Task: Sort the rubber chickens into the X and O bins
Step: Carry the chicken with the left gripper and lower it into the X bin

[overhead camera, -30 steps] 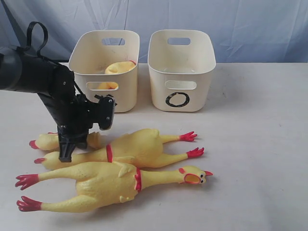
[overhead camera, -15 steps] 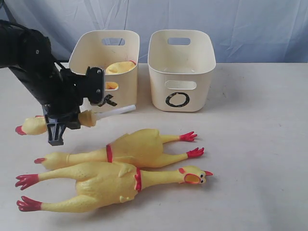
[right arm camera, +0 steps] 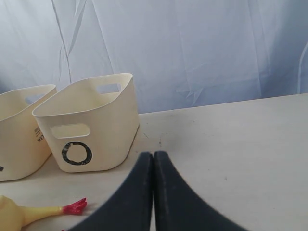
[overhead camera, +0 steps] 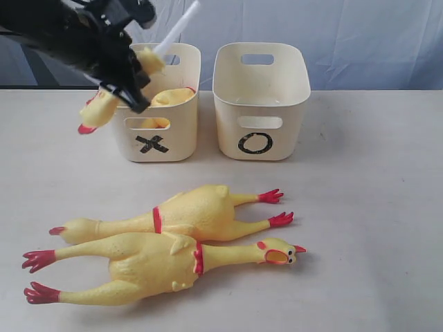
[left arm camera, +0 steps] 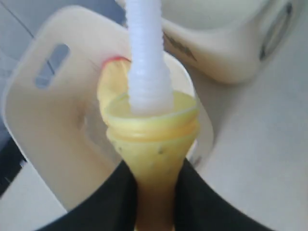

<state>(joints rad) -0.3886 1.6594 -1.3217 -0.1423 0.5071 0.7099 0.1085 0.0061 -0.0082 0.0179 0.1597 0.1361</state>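
Holding a small chicken (overhead camera: 100,111) by its narrow yellow part, the left gripper (overhead camera: 131,93) hangs over the front left corner of the X bin (overhead camera: 154,149). A white tube (overhead camera: 176,28) sticks out of the chicken's flared end. A yellow shape (overhead camera: 172,97) lies inside that bin, and the O bin (overhead camera: 277,149) stands just beside it. On the bench (overhead camera: 367,221) before the bins lie the far chicken (overhead camera: 190,211) and the near chicken (overhead camera: 138,266), touching. The right gripper (right arm camera: 153,192) is closed and empty.
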